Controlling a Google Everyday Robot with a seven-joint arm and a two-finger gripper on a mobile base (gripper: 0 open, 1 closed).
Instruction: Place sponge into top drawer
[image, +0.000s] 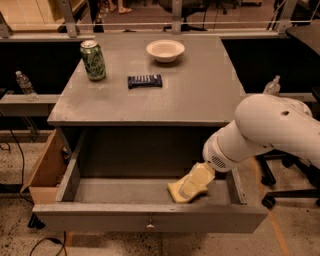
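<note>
The top drawer (120, 192) is pulled wide open under the grey tabletop, with a small metal knob (150, 225) on its front panel. My white arm reaches in from the right. My gripper (196, 179) is down inside the drawer's right front part. The pale yellow sponge (179, 193) is at the gripper's tip, on or just above the drawer floor. I cannot tell where the sponge ends and the gripper's yellowish end begins, nor whether the gripper still holds the sponge.
On the tabletop (200, 95) stand a green can (93, 60), a dark snack bar (144, 80) and a white bowl (165, 50). A tan wooden drawer (47, 167) juts out at the left. A water bottle (24, 85) stands on a left shelf, and chair legs (280, 192) are at the right.
</note>
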